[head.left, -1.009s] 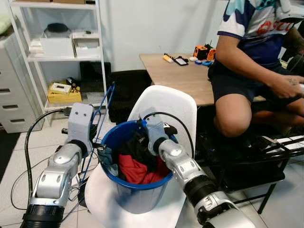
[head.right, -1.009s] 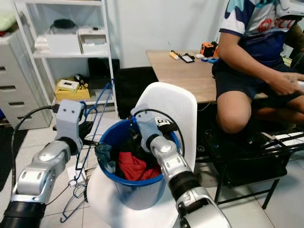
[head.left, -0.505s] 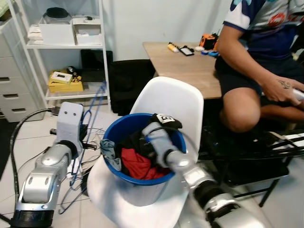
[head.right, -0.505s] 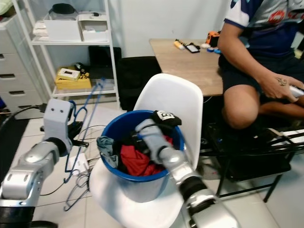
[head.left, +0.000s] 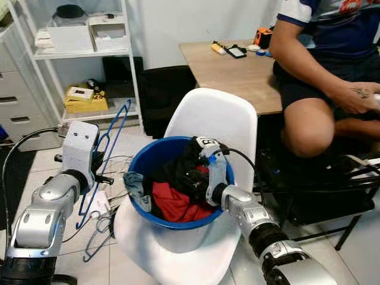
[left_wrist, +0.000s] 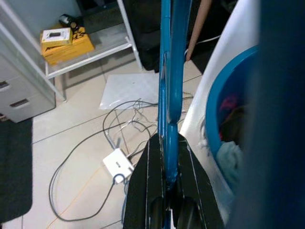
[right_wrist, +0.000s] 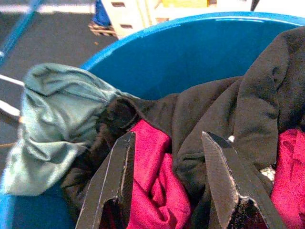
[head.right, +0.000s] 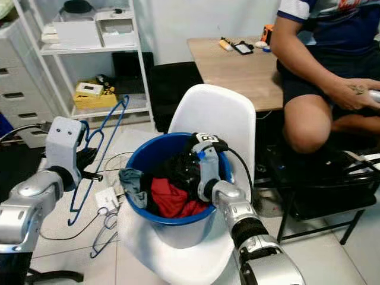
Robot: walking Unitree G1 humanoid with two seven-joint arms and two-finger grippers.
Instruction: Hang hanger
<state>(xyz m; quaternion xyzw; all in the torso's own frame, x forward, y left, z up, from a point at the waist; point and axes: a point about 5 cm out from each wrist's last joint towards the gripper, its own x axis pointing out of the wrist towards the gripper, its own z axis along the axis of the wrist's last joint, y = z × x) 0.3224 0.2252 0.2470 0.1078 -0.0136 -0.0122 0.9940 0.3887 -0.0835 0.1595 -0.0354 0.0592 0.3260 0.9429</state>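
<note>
Your left hand (left_wrist: 166, 179): clamped on hanger (head.left: 110, 139) (blue, beside bucket (head.left: 155, 160)). Your right hand (right_wrist: 167, 167): fingers apart over clothes (right_wrist: 190, 119) in bucket.

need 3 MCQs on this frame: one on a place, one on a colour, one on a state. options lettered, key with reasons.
1. Where does the blue bucket stand?
A. on the white chair
B. on the wooden table
C. on the floor

2. What colour is the hanger in the left pincer?
A. white
B. blue
C. red

3. How is the right pincer now?
A. shut on a shirt
B. open above the clothes
C. gripping the bucket rim

Key:
1 A, the bucket sits on the chair's seat.
2 B, the left wrist view shows blue wire clamped between the black fingers.
3 B, its fingers stand apart over the red garment and black garment.
</note>
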